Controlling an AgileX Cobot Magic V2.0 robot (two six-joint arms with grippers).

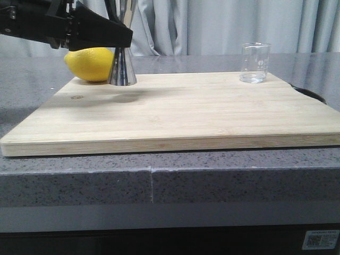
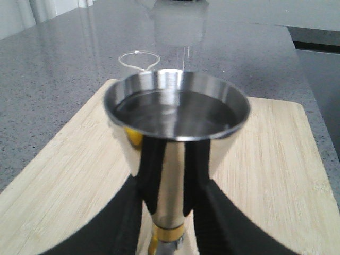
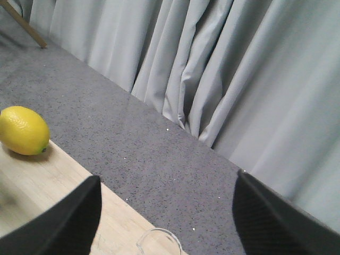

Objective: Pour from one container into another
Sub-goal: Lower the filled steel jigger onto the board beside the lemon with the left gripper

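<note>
The steel jigger is held just above the far left of the wooden board, just in front of a lemon. My left gripper reaches in from the left, shut on the jigger at its waist. In the left wrist view the black fingers flank the gold-banded neck below the jigger's cup, which looks to hold liquid. The clear glass beaker stands upright at the board's far right corner, nearly empty. My right gripper hangs open away from the beaker's rim, not touching it.
A yellow lemon lies behind the jigger at the board's back left edge and also shows in the right wrist view as the lemon. Grey speckled countertop surrounds the board. Grey curtains hang behind.
</note>
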